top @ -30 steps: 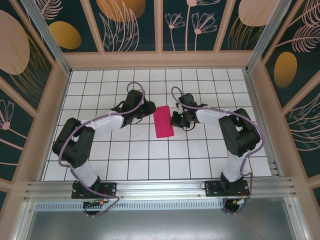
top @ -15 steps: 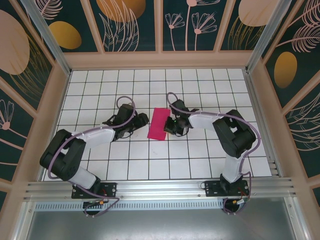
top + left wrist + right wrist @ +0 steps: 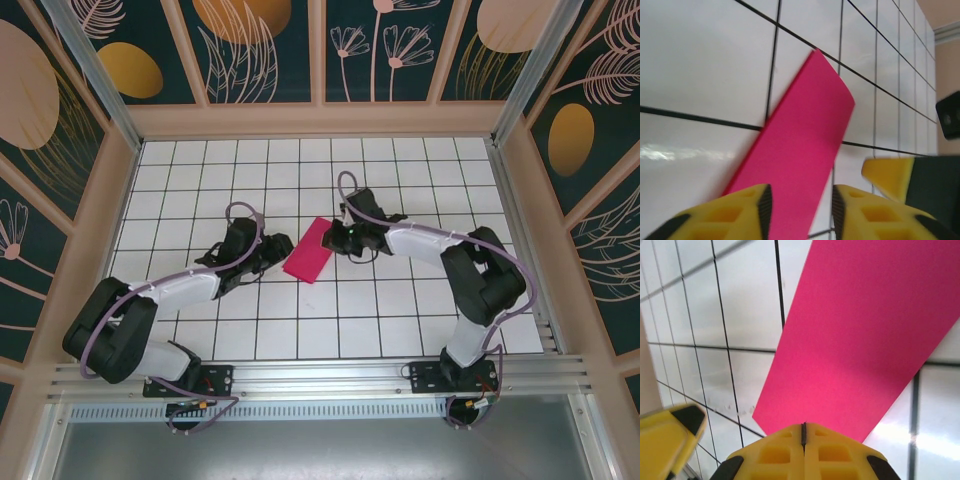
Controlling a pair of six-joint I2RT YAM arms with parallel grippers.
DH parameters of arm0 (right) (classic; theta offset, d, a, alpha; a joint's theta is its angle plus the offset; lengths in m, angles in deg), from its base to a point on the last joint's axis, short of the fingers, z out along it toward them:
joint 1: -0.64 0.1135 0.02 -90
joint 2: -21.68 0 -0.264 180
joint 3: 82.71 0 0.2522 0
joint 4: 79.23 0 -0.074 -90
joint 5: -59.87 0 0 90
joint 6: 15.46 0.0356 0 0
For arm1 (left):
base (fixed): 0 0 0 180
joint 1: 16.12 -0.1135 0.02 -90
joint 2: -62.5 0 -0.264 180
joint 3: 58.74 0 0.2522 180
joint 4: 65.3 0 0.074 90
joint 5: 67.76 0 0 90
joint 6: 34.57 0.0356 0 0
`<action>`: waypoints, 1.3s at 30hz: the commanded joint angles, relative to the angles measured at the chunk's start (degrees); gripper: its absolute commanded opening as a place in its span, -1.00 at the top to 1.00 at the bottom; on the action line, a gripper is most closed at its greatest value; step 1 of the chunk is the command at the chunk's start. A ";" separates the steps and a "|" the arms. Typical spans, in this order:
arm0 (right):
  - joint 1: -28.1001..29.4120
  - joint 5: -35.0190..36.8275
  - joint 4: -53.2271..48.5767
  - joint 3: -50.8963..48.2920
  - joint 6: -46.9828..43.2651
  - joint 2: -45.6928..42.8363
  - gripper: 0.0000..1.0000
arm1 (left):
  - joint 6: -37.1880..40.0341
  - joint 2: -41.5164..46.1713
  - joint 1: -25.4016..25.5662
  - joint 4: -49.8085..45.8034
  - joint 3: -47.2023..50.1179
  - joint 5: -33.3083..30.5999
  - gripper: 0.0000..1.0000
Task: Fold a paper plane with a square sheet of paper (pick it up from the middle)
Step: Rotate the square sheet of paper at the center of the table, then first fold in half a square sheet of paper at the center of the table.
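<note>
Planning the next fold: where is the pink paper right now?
Top view: the pink paper lies mid-table, tilted, between the left gripper at its left edge and the right gripper at its far-right corner.

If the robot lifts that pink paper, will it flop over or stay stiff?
The pink paper looks thin, so it would probably droop if lifted by one end. It lies flat on the glossy table, so a push would likely slide it.

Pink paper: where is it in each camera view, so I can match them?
Top external: pink paper tilted, just left of centre.
Left wrist: pink paper from bottom left up to top centre.
Right wrist: pink paper from upper right down to bottom centre.
Shared landmark: black grid lines of the table.
</note>
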 commanded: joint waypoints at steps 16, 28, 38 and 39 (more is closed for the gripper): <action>-5.14 -12.48 3.67 -1.32 -11.12 7.08 1.00 | -7.95 -17.11 8.09 2.71 -11.89 3.19 1.00; -4.27 -13.75 2.63 0.82 -12.20 10.17 1.00 | -8.21 -22.67 8.22 1.53 -13.24 5.83 1.00; -4.19 -11.81 0.40 2.16 -13.38 11.45 1.00 | -8.11 -24.44 8.42 -1.72 -13.77 5.50 1.00; -4.18 -11.80 0.27 2.30 -13.57 11.66 1.00 | -8.07 -24.48 8.39 -1.89 -13.85 5.43 1.00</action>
